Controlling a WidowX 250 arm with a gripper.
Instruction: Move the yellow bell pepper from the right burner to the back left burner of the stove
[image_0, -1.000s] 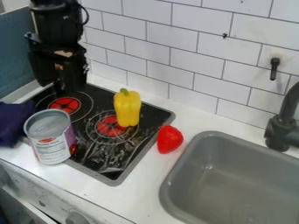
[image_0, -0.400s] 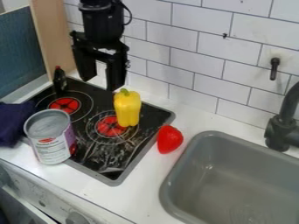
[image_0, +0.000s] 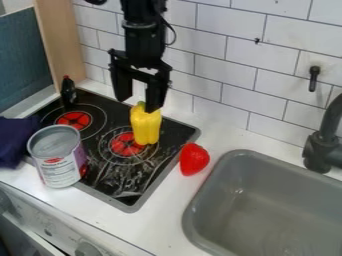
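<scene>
From here I see the black two-finger gripper (image_0: 138, 104) hanging at the far side of the stove, its fingers spread, right by the top of the upright yellow toy bell pepper (image_0: 145, 125). The pepper stands on the black stovetop (image_0: 120, 184), at its right red burner. Just right of the stove lies a red plastic strawberry-shaped toy (image_0: 194, 159); near left stands an open silver metal can (image_0: 56, 159) with a white-and-purple label.

Kitchen items, counted
One can (image_0: 59, 162), one dark bottle (image_0: 68, 91), one yellow pepper (image_0: 145, 127), one red strawberry-shaped piece (image_0: 194, 159), one dark cloth (image_0: 16, 142), one sink (image_0: 267, 205), one faucet (image_0: 322, 147), two red burner centres.
</scene>
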